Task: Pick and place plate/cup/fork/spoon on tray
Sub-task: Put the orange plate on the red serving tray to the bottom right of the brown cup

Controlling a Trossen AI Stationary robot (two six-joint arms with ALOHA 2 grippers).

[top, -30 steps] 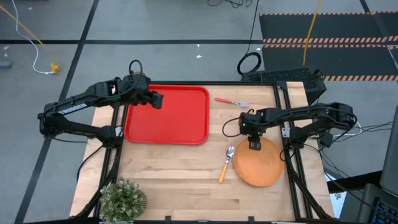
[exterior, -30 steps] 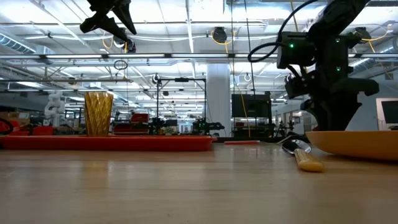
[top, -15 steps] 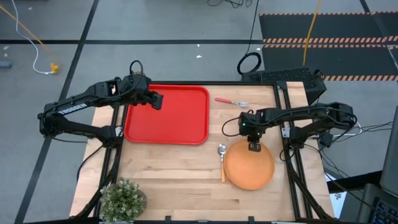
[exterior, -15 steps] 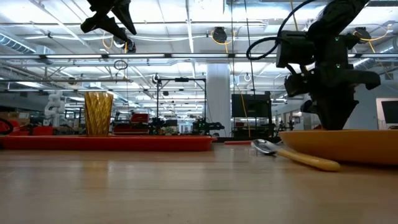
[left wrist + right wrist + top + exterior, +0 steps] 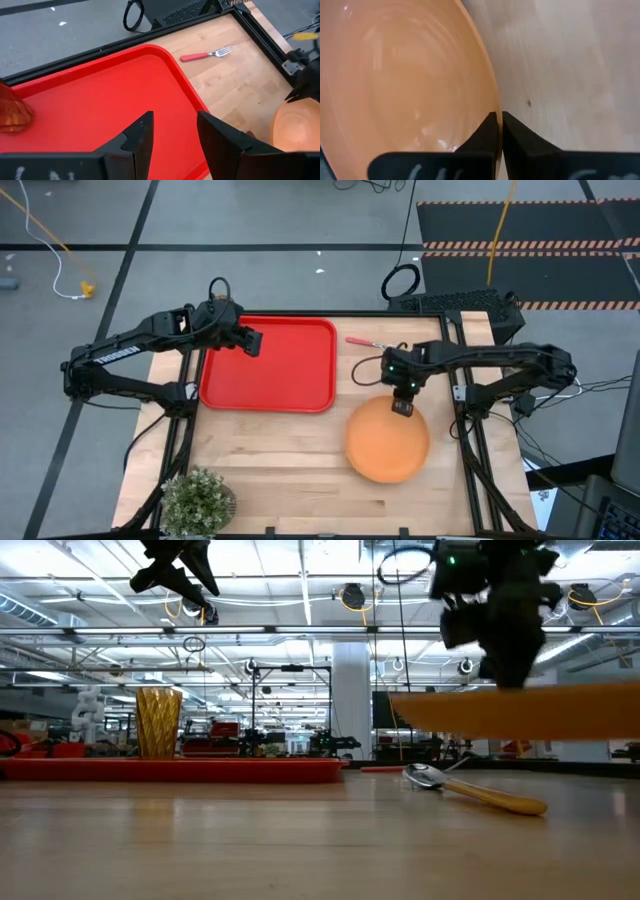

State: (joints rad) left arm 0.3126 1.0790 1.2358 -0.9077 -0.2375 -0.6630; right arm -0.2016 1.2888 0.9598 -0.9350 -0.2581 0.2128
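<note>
The orange plate [image 5: 388,442] hangs above the table right of the red tray [image 5: 268,365], with my right gripper [image 5: 403,407] shut on its far rim. In the low view the plate [image 5: 520,710] floats over the spoon [image 5: 478,794], which lies flat on the wood; from above the plate hides the spoon. The pink-handled fork [image 5: 207,53] lies on the table beyond the tray's far right corner. The amber cup [image 5: 158,722] stands upright on the tray's far left part. My left gripper [image 5: 172,132] hovers open above the tray, near the cup. My right gripper pinches the plate's rim [image 5: 491,97] between its two fingers, one inside the plate and one outside, on the plate's far side. The fingers come from above, pointing down. The plate is lifted clear of the table and hangs about level.
A potted green plant [image 5: 198,500] stands at the table's near left corner. Black frame rails [image 5: 460,380] run along the table's right side. Bare wood lies between the tray and the near edge.
My right gripper has drawn the plate toward the table's left by its far rim, then risen with it. The plate first slid along the wood, nudging the spoon round, and is now lifted clear above the spoon. The left arm has kept still.
</note>
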